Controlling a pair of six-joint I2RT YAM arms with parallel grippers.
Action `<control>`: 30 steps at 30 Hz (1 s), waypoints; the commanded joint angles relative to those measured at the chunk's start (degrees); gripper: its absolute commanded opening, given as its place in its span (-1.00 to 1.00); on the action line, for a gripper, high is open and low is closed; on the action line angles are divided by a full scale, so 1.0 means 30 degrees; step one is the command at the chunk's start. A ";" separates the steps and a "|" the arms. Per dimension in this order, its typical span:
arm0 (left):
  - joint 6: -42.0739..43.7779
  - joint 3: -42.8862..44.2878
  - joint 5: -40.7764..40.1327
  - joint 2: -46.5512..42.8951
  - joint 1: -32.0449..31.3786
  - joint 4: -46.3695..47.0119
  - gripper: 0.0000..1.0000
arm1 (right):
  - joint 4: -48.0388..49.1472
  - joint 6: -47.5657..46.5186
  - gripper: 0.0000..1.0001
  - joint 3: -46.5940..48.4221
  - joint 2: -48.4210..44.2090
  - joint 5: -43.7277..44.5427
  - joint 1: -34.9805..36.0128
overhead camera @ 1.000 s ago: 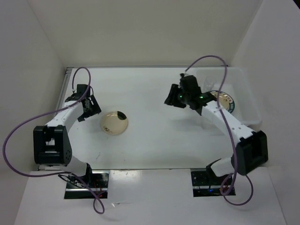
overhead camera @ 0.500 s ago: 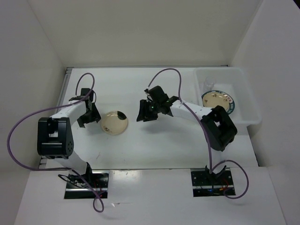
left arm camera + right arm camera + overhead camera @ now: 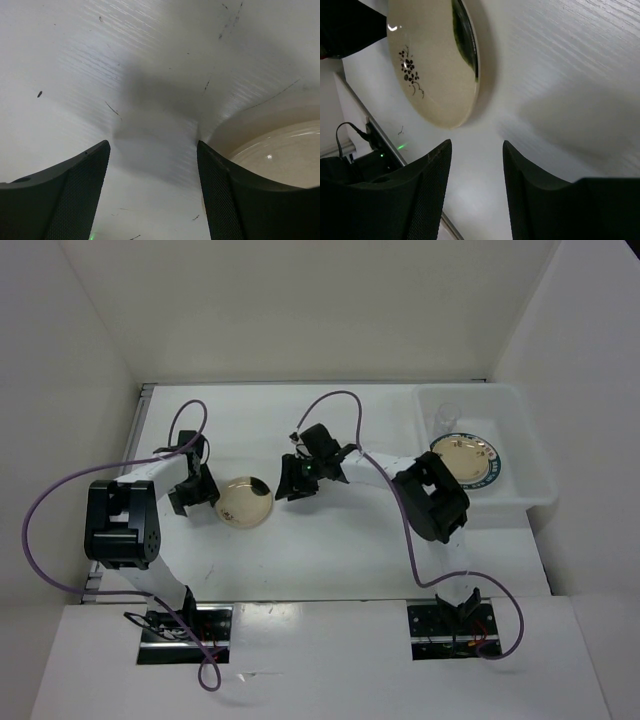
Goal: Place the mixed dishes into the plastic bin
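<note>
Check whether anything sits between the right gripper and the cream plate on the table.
Nothing visible: only bare table lies between the open right gripper and the cream plate. The left gripper is at its opposite edge.

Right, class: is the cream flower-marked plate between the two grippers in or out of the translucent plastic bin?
Out: the cream flower-marked plate lies on the white table, far left of the translucent plastic bin.
</note>
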 commanded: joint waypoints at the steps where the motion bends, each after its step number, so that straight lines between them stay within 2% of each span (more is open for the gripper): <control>1: 0.0094 -0.0106 0.0489 0.0096 -0.0155 -0.0299 0.56 | 0.1090 0.0129 0.01 0.0974 0.1298 -0.0813 0.0177; 13: -0.0082 -0.0282 0.0489 -0.0257 -0.0155 -0.0299 0.56 | 0.1500 0.1008 -0.01 0.2877 0.4466 -0.2952 0.0528; 16: -0.0082 -0.0282 0.0489 -0.0257 -0.0155 -0.0299 0.56 | 0.1500 0.1008 -0.11 0.3113 0.5080 -0.2952 0.0909; 18: -0.0082 -0.0282 0.0489 -0.0431 -0.0155 -0.0299 0.56 | 0.1703 0.1271 -0.34 0.3113 0.5315 -0.2952 0.1112; 20: -0.0082 -0.0282 0.0489 -0.0433 -0.0155 -0.0299 0.56 | 0.2027 0.1941 -0.44 0.3113 0.5551 -0.3126 0.1114; 23: -0.0082 -0.0282 0.0489 -0.0433 -0.0155 -0.0299 0.56 | 0.2728 0.1945 -0.73 0.3113 0.5524 -0.2895 0.1114; 24: -0.0082 -0.0282 0.0489 -0.0433 -0.0155 -0.0299 0.56 | 0.2730 0.1945 -1.00 0.2939 0.5319 -0.2661 0.1114; 27: -0.0082 -0.0456 0.0489 -0.0638 -0.0155 -0.0299 0.56 | 0.2118 0.0956 -1.00 0.2762 0.3419 -0.0820 0.1114; 28: -0.0082 -0.0458 0.0489 -0.0899 -0.0155 -0.0299 0.66 | 0.1738 0.0601 -1.00 0.2762 0.2717 0.0028 0.1114; 30: -0.0082 -0.0458 0.0284 -0.1281 -0.0155 -0.0125 0.75 | 0.0363 0.0014 -1.00 0.2762 0.0636 0.2773 0.1114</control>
